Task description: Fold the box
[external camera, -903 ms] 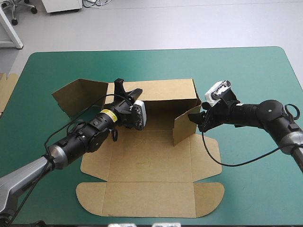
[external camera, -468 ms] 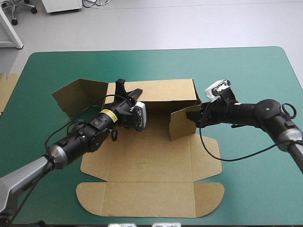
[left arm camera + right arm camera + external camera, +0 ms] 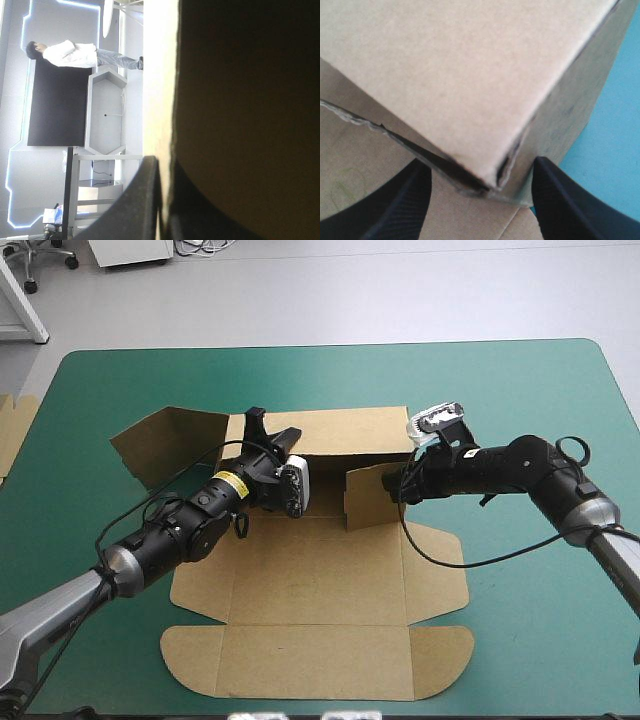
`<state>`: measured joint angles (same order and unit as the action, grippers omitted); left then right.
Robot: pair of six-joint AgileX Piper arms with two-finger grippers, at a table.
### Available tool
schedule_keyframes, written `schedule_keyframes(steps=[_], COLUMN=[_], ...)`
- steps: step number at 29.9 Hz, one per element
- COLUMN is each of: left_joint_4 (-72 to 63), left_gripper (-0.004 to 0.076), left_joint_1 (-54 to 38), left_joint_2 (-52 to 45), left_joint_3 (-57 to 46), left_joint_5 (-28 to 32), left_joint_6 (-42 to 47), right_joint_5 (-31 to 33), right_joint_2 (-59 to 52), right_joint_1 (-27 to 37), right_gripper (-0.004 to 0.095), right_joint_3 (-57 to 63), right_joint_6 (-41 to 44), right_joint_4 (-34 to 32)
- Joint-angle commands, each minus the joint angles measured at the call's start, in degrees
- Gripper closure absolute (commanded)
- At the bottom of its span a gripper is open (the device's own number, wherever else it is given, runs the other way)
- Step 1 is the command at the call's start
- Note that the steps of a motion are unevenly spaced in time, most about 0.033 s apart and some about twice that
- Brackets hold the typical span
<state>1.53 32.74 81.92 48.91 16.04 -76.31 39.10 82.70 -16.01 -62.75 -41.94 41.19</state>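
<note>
Since the earlier frames the right end effector (image 3: 404,482) has travelled toward the table's left edge, swinging the right side flap (image 3: 370,498) inward with it. The left end effector (image 3: 262,436) and the rest of the box (image 3: 320,590) have not shifted.

The box lies at the middle of the teal-green table (image 3: 520,390), with its base and near flaps flat and its back wall (image 3: 350,430) upright. The left end effector is clamped on that wall's top edge, board between its black fingers. The right end effector stands wide, the flap's corner between its fingers but not pinched.

The step in hand appears to be turning the side flap in. Next, the flap probably needs pushing square to the back wall while that wall is held upright.
</note>
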Motion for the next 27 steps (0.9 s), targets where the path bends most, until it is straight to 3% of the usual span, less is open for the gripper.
schedule_keyframes(steps=[1,6,15,27], left_joint_4=[-0.51,-0.51,-6.33,-8.91], left_gripper=[0.0734,0.0734,0.0734,0.0734], left_joint_1=[0.41,0.41,0.41,0.41], left_joint_2=[-0.93,-0.93,-0.93,1.24], left_joint_3=[1.00,1.00,1.15,8.70], left_joint_5=[0.45,0.45,0.09,-9.29], left_joint_6=[0.94,0.94,0.94,0.87], right_joint_5=[-3.24,-5.50,-10.55,-15.97], right_joint_2=[-1.59,-1.59,-1.59,0.69], right_joint_1=[-0.68,-0.68,-0.68,-0.68], right_gripper=[0.0372,0.0429,0.0440,0.0456], right_joint_3=[-1.89,-1.89,-1.89,-2.03], right_joint_6=[6.78,13.13,12.87,11.58], right_joint_4=[-1.19,-4.13,-5.09,-5.09])
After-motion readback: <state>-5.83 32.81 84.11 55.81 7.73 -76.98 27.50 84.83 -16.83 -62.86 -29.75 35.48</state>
